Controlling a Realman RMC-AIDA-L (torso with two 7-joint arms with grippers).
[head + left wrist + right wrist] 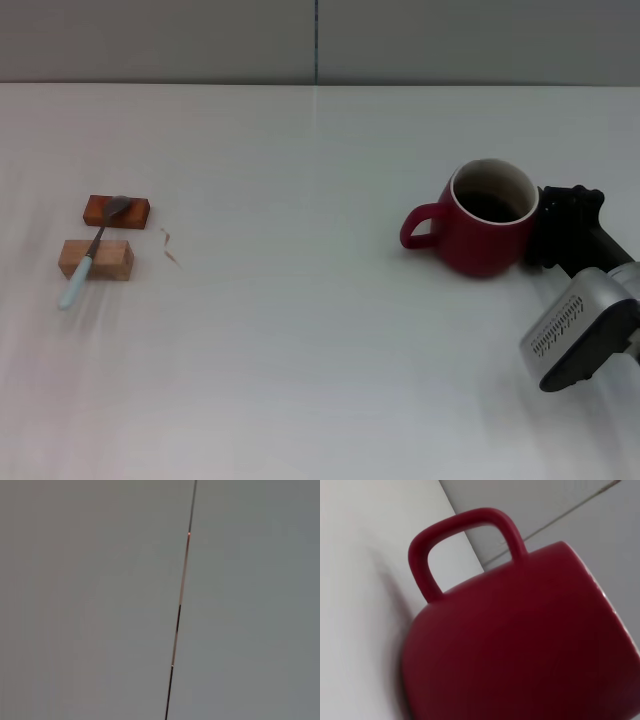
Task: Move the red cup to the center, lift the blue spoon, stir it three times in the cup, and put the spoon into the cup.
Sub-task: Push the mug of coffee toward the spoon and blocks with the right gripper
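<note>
My right gripper (560, 235) is tucked behind the cup (487, 225), can't tell its grip. Cup's off right, spoon (92, 252) untouched, so everything's left.

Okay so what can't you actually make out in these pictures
- Right gripper: head view, its fingers sit behind the red cup, so open or shut is unclear.
- Right wrist view: the cup fills the picture; no fingers show.
- Left gripper: in no view; left wrist view shows only a wall.
- Blue spoon: its bowl is hard to make out on the wooden blocks.
</note>
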